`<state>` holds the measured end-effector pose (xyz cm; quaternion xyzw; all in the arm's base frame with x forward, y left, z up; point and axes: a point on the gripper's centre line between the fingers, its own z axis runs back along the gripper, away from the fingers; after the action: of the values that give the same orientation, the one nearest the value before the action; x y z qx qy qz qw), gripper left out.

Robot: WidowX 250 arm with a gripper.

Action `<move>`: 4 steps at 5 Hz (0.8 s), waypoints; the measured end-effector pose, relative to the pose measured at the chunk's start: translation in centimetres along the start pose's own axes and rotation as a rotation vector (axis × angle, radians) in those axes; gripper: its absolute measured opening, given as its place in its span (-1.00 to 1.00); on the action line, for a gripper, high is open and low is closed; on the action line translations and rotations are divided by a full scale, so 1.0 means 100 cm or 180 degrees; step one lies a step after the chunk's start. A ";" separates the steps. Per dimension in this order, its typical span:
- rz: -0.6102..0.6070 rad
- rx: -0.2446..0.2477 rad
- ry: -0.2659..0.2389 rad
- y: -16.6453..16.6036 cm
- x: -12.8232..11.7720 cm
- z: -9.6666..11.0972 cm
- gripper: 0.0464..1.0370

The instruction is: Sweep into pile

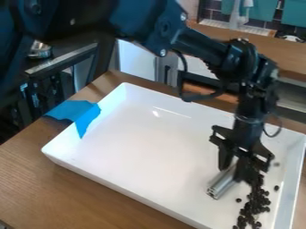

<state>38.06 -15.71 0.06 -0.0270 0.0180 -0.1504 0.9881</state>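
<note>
In the tray [143, 138], the gripper [231, 171] is apparently pinching a tube [221, 183]; beads [257, 201] are lying near the right edge.

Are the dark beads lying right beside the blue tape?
No, the dark beads lie near the gripper, across the tray from the blue tape.

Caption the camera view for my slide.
Gripper holding a metal tube beside small dark pieces in a white tray.

Brown wooden table [36, 179], beyond it a wooden ledge [286, 53] and dark tiled wall [214, 16] with teal panels [294, 14].
</note>
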 end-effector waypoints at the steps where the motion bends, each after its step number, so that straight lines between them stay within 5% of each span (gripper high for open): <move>1: -0.0045 -0.0046 0.0021 -0.011 -0.001 0.000 -0.38; 3: 0.0008 -0.0069 0.0057 -0.005 -0.003 0.002 -0.38; 4: 0.0161 -0.0129 -0.0060 0.023 -0.003 0.034 -0.38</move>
<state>38.58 -13.21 3.27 -0.0480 0.0124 -0.1247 0.9910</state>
